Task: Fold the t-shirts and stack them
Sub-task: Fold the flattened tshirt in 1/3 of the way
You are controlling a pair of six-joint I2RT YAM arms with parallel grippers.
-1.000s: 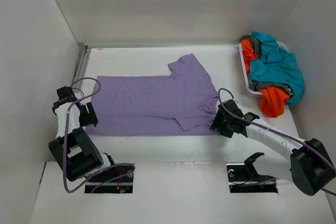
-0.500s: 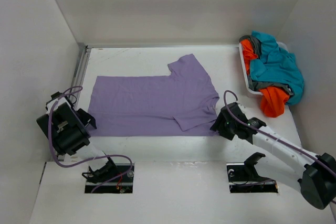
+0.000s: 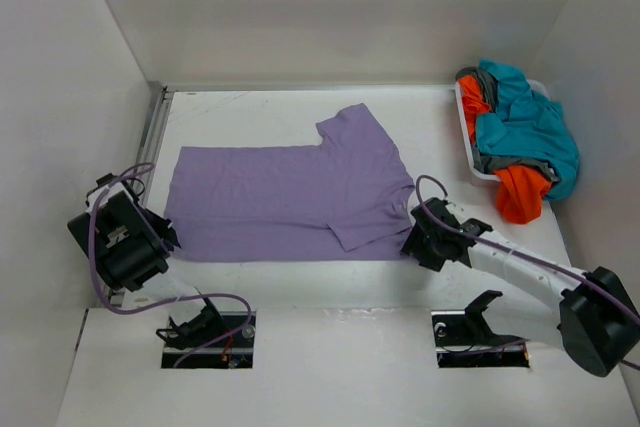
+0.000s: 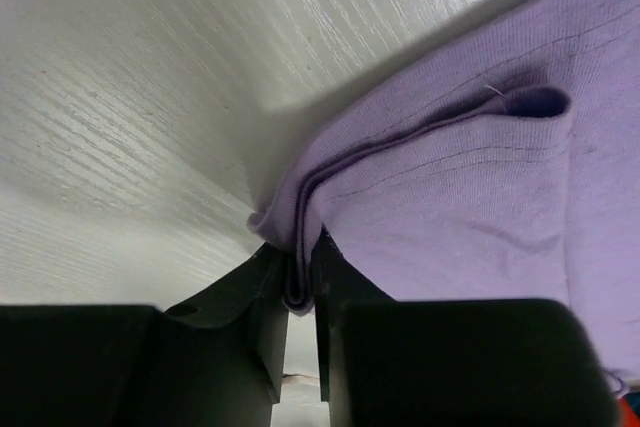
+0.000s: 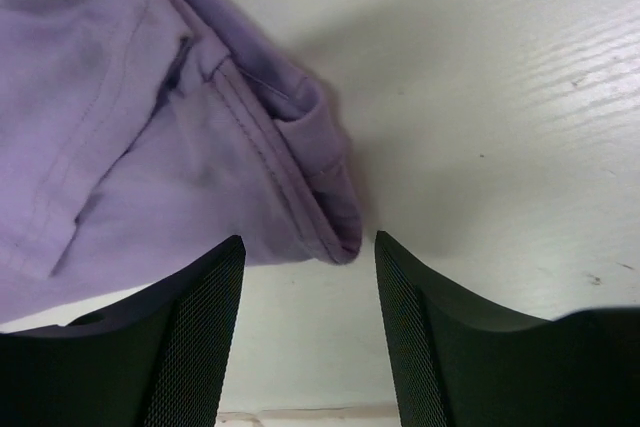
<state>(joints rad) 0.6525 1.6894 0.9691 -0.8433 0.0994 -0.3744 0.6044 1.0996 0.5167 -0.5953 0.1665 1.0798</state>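
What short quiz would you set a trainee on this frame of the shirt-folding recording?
1. True or false: the left end effector is shut on a corner of the lavender t-shirt.
2. Pick one. The right end effector is: A) shut on the shirt; B) open, with the shirt's corner between its fingers; C) shut and empty.
3. Short answer: what colours are the shirts heaped in the basket?

Key:
1. True
2. B
3. Three shirts: the teal shirt, the orange shirt and the dark grey shirt
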